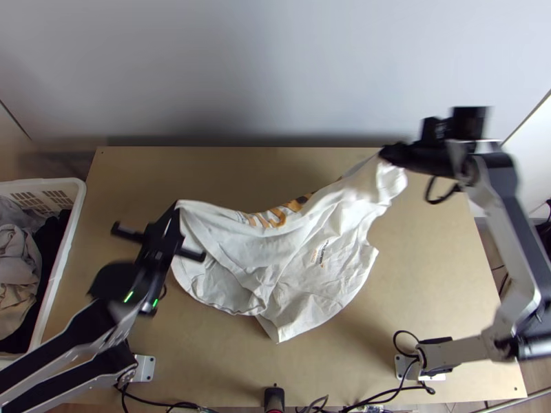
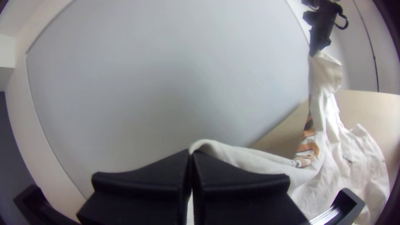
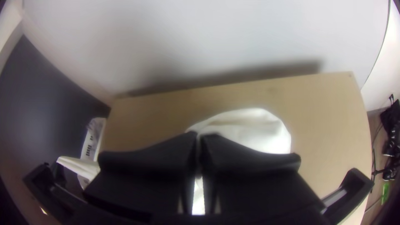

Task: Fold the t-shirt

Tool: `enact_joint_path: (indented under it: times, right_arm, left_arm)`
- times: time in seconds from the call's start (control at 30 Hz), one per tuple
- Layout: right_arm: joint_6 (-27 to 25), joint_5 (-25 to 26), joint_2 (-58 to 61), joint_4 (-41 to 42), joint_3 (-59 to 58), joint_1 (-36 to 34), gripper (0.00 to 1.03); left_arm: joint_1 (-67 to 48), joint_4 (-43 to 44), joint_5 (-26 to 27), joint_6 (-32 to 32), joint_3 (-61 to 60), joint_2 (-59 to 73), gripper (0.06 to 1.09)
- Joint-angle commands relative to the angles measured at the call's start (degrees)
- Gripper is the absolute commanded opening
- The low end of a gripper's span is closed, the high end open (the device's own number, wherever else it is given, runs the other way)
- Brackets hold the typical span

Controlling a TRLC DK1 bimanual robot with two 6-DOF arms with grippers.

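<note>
**White T-shirt (image 1: 313,275) held at two ends over a wooden counter (image 1: 434,275)**

At far left, a white basket (image 1: 52,182) holds crumpled cloth. Next, the left pincer (image 1: 178,205) is closed, pinching one end of the shirt. The creased shirt drapes across the middle, orange-brown print (image 1: 277,217) along its raised far edge. At right, the right pincer (image 1: 388,153), also closed, grips the other end, where the cloth bunches.

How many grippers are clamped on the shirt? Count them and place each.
2. The left gripper pinches the left end of the shirt; the right gripper holds a raised part toward the far right of the table.
</note>
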Motion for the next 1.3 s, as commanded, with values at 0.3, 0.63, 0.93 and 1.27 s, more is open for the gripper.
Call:
enact_joint_path:
  times: [0.3, 0.63, 0.93, 1.27]
  right_arm:
    - [0.03, 6.22, 11.55, 13.87, -8.0, 3.65, 0.41]
    - [-0.14, 4.9, -1.89, 14.04, -15.82, 3.21, 0.99]
    - [1.35, 4.9, -5.59, 12.29, -17.49, 4.53, 0.99]
    - [1.79, 4.99, -7.61, 10.97, -16.35, 8.75, 0.98]
  left_arm:
    - [33.89, 11.34, 11.1, -10.21, 4.49, 38.38, 0.33]
    - [34.33, 0.35, 18.22, -12.24, -1.39, 18.17, 1.04]
    - [8.58, -16.08, 18.84, -0.28, -16.16, -16.99, 1.04]
    - [27.92, -18.54, 27.8, 15.98, -19.24, -16.02, 1.04]
